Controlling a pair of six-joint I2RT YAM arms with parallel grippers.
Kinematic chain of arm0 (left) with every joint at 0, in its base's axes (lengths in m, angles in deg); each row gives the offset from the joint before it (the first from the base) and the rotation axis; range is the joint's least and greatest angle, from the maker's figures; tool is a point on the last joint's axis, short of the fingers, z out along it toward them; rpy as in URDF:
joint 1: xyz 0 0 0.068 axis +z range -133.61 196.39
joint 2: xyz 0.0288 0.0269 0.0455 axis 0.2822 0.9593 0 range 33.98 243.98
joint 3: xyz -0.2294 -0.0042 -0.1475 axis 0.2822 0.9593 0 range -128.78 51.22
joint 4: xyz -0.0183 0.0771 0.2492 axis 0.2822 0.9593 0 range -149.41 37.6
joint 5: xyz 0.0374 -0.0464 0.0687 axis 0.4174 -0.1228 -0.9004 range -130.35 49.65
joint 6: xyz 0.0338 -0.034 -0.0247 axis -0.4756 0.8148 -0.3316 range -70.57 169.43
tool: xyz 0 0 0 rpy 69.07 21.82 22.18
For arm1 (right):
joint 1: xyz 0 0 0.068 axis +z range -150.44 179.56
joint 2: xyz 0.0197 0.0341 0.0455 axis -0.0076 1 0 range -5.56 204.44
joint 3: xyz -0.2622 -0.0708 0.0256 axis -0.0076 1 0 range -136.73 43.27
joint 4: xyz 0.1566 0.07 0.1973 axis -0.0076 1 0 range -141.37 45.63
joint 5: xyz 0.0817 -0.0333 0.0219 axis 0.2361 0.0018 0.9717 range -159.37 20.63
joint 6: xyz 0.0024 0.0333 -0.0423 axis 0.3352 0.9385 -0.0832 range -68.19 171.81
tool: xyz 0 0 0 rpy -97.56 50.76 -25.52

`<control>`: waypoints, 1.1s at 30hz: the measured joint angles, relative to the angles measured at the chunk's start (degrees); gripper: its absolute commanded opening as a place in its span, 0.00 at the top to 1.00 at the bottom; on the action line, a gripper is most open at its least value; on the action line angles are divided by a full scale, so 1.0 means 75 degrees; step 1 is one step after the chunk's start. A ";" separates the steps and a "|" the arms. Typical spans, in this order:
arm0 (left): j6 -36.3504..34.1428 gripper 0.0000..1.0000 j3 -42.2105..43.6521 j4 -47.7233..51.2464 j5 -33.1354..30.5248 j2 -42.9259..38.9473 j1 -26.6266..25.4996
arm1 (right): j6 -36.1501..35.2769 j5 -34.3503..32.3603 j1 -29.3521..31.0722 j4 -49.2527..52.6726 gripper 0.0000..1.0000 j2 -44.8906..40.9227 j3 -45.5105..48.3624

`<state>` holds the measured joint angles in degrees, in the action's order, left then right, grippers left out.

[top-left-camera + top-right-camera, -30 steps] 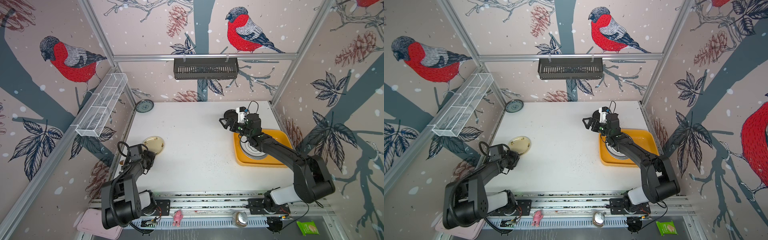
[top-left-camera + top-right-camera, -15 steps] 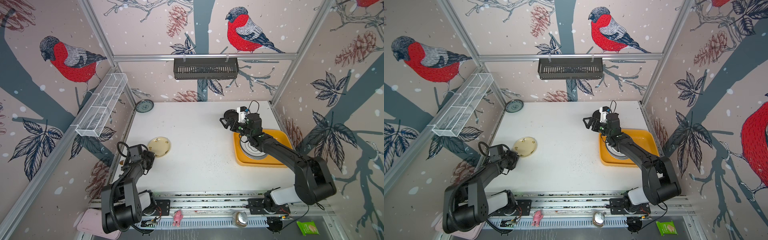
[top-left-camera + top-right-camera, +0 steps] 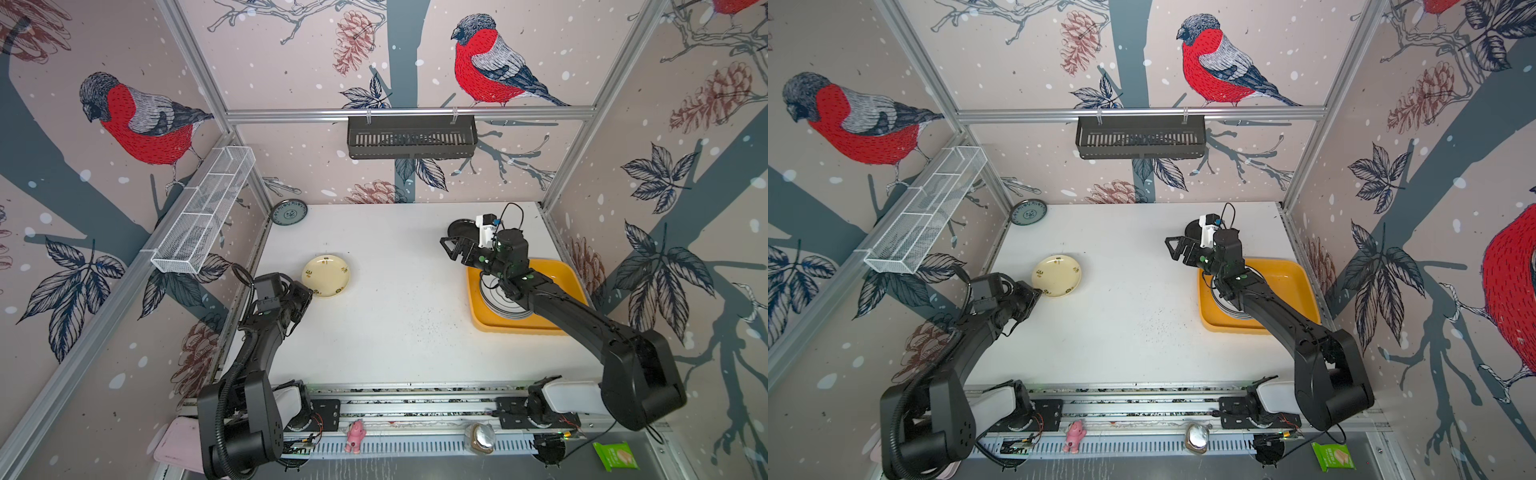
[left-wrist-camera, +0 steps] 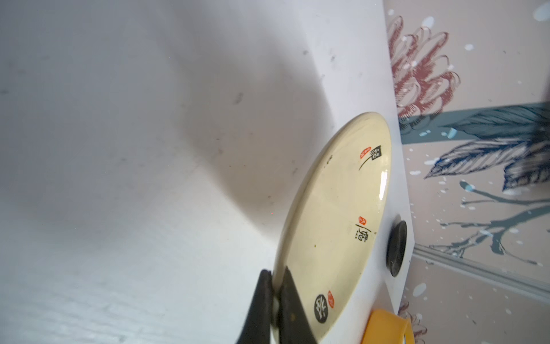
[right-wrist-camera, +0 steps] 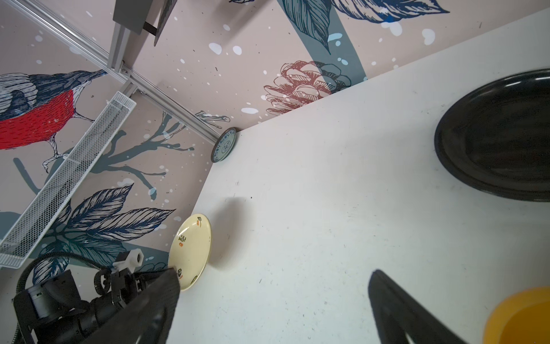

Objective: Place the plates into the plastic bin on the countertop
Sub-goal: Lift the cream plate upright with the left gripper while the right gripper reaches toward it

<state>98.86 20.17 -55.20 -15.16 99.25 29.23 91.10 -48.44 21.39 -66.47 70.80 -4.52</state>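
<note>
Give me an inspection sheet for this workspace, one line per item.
Surface: white countertop, dark crumbs.
Job's things: plastic bin holds stacked plates; cream plate, black plate, grey-teal plate outside it, the last leaning in a far corner.
Clutter: pink figure, green packet by the front rail.
Claws: left claw shut on cream plate's rim; right claw open, empty.
Cables: black loop beside left claw; thin cable above right claw.
Surroundings: black wall basket, white wire shelf.

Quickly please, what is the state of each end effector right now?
Left end effector: closed on the rim of the cream plate.
Right end effector: open, holding nothing.
</note>
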 measured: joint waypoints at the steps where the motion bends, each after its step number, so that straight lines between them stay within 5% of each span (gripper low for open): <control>1: -0.0055 0.98 -0.0140 0.0000 0.0093 0.0000 -0.0122 | 0.0061 0.0003 0.0020 0.0003 0.00 -0.0067 0.0073; 20: -0.1754 1.00 -0.3576 0.1005 0.1891 0.1947 -0.2355 | 0.0973 -0.0402 0.0318 -0.0050 0.00 -0.1614 0.1125; 25: -0.1775 1.00 -0.3771 0.0673 0.2218 0.2436 -0.2967 | 0.1003 -0.0621 0.0455 -0.0038 0.01 -0.1763 0.1128; 33: -0.1772 1.00 -0.3570 0.0484 0.2716 0.2789 -0.2999 | 0.1157 -0.0854 0.1154 0.0009 0.11 -0.1233 0.0912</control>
<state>85.57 -6.60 -51.57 5.21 120.17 6.74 99.77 -54.85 30.04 -66.40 61.55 2.33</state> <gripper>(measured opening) 0.076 0.913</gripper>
